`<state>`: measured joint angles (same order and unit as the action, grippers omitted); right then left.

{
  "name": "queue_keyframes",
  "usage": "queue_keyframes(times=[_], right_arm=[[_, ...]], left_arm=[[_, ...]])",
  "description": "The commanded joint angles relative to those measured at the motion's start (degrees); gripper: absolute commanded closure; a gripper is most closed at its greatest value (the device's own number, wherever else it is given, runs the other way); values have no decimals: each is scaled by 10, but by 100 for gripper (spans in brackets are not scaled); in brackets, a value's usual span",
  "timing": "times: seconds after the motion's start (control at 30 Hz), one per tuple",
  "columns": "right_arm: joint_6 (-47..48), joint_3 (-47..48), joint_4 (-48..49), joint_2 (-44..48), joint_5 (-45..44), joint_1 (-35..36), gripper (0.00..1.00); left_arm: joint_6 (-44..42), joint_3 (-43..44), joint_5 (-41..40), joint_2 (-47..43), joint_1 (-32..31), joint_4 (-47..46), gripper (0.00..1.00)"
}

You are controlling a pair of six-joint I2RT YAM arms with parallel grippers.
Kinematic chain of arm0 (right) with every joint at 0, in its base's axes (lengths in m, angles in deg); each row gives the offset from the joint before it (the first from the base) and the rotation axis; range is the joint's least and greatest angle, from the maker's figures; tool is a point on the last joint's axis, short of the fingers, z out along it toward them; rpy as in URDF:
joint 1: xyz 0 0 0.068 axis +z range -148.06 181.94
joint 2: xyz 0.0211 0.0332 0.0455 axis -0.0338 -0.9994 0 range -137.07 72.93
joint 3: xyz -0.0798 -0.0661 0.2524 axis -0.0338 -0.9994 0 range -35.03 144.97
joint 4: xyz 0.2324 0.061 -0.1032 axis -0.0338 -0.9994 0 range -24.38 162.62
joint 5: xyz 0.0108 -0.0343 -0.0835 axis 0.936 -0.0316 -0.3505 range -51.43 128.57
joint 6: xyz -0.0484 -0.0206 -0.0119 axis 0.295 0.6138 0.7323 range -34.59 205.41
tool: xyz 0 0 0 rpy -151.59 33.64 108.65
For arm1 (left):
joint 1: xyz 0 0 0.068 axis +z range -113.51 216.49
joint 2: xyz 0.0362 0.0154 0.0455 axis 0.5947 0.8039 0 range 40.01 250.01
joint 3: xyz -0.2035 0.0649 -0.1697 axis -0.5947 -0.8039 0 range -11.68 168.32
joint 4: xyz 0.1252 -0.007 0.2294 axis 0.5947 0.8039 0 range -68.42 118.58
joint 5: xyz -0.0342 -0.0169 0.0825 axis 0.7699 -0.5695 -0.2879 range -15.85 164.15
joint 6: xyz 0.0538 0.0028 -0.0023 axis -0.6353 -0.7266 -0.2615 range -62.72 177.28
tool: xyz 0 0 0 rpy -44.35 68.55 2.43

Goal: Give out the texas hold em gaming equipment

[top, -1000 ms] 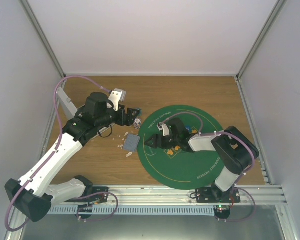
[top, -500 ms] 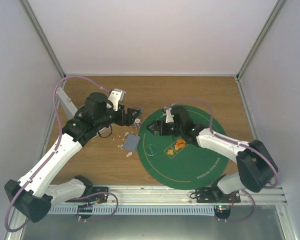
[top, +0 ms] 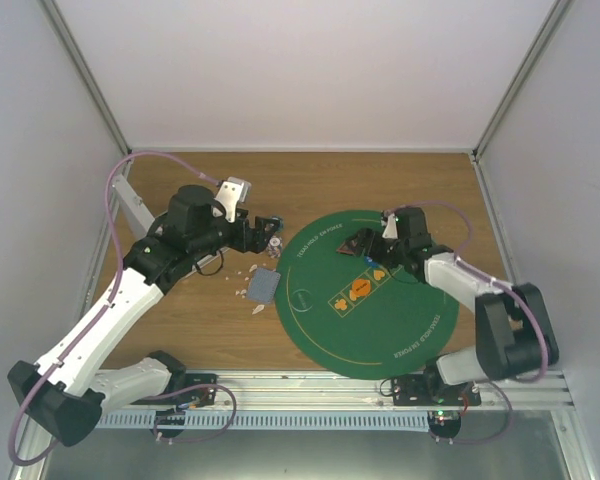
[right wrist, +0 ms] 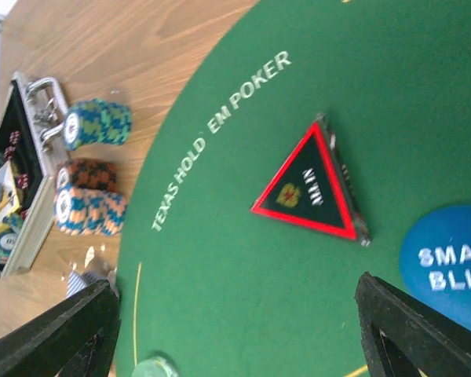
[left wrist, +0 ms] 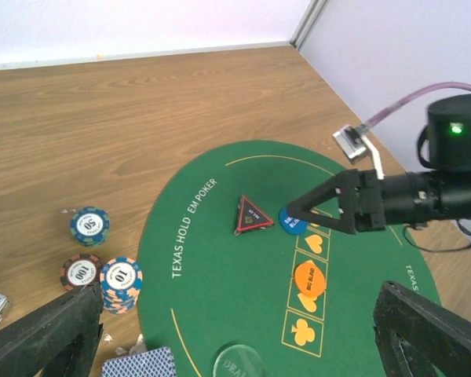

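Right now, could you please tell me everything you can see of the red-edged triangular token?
The triangular token is black with a red border, a small emblem and white lettering at its centre. It looks like thick hard plastic. It lies flat on the green mat, just clear of the blue token. Only the mat touches it.
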<state>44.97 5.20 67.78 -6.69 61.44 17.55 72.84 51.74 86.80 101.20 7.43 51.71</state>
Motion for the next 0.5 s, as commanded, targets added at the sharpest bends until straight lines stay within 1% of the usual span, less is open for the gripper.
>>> queue_keyframes(times=[0.0, 0.13, 0.23, 0.33, 0.47], right_arm=[[49, 60, 16, -91, 70, -32, 18], [73, 125, 14, -175, 83, -48, 19], [93, 172, 4, -230, 85, -50, 28], [110, 209, -6, -274, 86, -50, 32], [120, 224, -4, -318, 108, -50, 36]], left_arm=[[-20, 20, 13, 14, -2, -27, 5], [-39, 36, -9, 27, -2, -14, 4], [-55, 46, -3, 35, -2, -12, 3], [-63, 58, -2, 45, -2, -13, 2], [-69, 70, -4, 67, -2, -12, 2]])
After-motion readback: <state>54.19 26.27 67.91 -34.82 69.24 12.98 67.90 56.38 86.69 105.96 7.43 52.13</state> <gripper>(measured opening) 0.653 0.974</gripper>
